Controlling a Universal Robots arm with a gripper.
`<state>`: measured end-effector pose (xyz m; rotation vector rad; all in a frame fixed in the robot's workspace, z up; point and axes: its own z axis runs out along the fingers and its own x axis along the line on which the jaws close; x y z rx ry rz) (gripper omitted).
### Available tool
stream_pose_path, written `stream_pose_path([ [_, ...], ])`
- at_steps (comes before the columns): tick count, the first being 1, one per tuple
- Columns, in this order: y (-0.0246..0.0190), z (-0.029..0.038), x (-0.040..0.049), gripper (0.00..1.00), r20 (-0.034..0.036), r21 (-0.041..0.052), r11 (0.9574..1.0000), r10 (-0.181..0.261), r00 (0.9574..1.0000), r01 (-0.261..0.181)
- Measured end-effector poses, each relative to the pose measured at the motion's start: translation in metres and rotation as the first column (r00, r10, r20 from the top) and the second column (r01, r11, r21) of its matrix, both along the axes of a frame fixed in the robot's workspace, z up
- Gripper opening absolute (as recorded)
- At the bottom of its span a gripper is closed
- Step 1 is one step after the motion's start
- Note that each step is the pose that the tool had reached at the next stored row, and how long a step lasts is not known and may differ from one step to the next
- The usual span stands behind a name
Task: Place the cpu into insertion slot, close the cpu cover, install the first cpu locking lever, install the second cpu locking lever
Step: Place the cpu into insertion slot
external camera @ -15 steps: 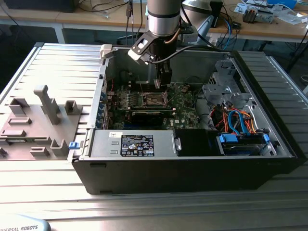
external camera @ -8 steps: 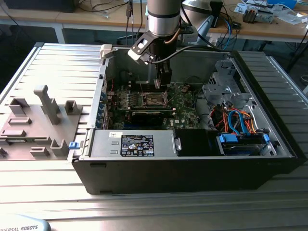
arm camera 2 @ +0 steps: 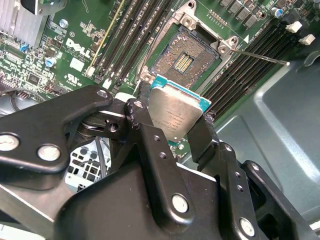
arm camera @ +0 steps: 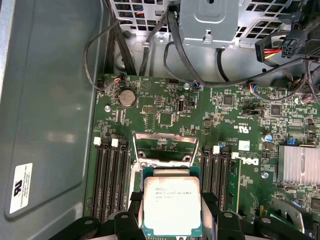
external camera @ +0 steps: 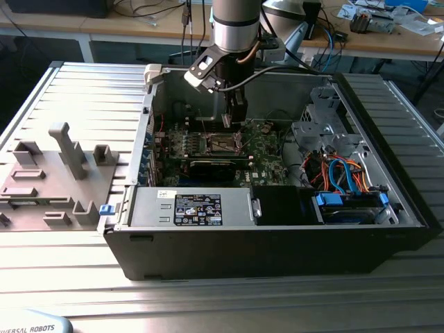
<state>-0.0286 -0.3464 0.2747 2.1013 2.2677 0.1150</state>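
pincer (arm camera 2: 174,106) clasping cpu (arm camera 2: 178,116), seemingly above insertion slot (arm camera 2: 183,60)

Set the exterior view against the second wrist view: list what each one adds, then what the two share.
Exterior view: the whole open computer case on the slatted table, a grey fixture tray on the exterior view's left, the power supply, blue cables, and the arm reaching down into the case.
Second wrist view: the cpu clamped between the black fingers, near the insertion slot but not yet in it. The slot's contact field is bare, with memory slots on both sides.
Shared: the gripper over the green motherboard.
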Motion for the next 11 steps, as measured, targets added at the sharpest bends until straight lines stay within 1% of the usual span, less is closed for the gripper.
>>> stream_pose_path([
  [11, 0.0000, -0.0001, 0.0000, 0.54, 0.0000, 0.0000, 0.9998, -0.020, 0.9998, 0.020],
])
